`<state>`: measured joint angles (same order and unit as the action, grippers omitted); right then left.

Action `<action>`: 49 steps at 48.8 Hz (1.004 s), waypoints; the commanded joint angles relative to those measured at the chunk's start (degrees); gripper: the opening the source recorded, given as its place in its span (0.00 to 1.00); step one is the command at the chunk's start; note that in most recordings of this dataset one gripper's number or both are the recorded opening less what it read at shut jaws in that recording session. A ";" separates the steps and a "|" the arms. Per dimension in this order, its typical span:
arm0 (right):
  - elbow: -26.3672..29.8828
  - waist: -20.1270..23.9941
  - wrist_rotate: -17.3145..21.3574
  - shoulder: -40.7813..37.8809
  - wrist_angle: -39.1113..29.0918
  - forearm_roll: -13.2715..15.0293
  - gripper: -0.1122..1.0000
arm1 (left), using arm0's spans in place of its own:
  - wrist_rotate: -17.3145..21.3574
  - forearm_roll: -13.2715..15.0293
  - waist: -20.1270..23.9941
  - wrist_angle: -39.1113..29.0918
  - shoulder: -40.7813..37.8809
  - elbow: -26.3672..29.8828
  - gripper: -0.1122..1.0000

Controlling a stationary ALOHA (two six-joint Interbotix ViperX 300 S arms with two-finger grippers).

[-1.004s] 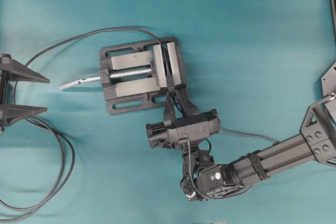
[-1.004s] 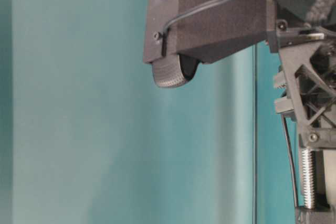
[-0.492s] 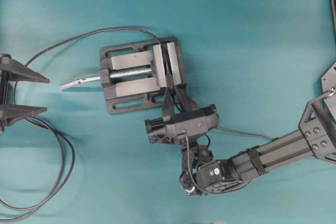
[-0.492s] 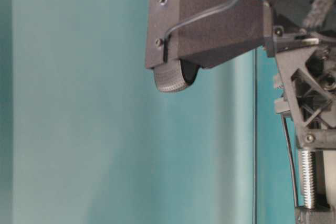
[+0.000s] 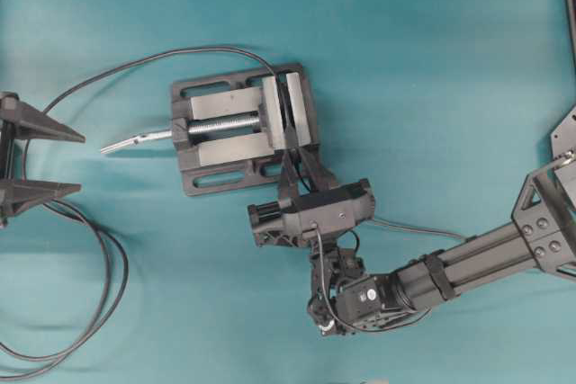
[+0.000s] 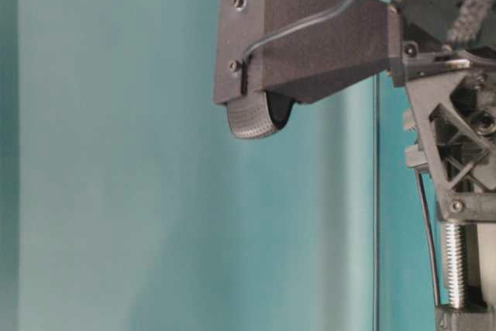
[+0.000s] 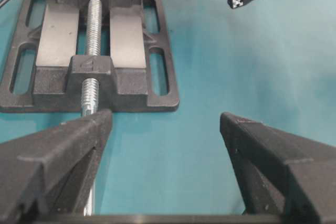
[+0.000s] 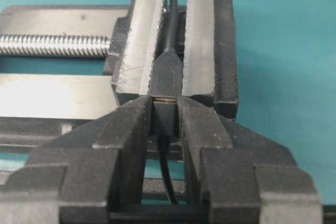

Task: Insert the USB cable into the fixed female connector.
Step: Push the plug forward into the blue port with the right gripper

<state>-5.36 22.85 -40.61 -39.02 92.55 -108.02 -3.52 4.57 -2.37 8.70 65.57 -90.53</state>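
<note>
Teal matting (image 5: 432,60) covers the whole work surface. I see the grey metal vise (image 5: 241,129) bolted flat near its centre, with its threaded screw (image 7: 93,19) running toward the silver screw handle (image 5: 135,140), which points at my left arm.

The fixed female connector (image 8: 168,74) sits clamped between the two vise cheeks, its open end facing the right gripper (image 8: 167,116). Its thicker black cable (image 5: 144,62) leaves the far side of the vise, arcs across the mat and loops on the table at the lower left of the overhead view.

My right gripper is closed part-way on the black plug of the USB cable (image 8: 167,179). The plug is pinched between both fingers, and the thin grey cable trails back between them toward the wrist. In the right wrist view a thin strip of metal tip shows at the junction, where the plug meets the mouth of the connector. I cannot tell how deep the tip has gone.

The vise cheeks stand close on both sides of the connector, and the right fingertips sit just short of them.

My left gripper (image 7: 165,124) is spread fully wide and holds nothing. It hangs beyond the handle end of the vise, well apart from the connector.

The table-level view shows only close parts of the right arm, the screw and a length of cable.
</note>
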 commanded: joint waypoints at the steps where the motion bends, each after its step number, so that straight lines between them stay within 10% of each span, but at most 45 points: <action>1: 0.44 -8.17 -0.18 2.81 0.44 1.49 0.28 | -0.44 -0.18 0.09 0.44 -0.62 0.70 0.99; 49: -0.44 -5.62 0.44 3.34 -5.45 -0.18 0.29 | -0.44 -0.18 0.09 0.44 -0.62 0.70 0.99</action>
<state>-5.71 22.59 -40.25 -37.79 86.92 -107.93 -3.52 4.57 -2.37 8.70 65.57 -90.53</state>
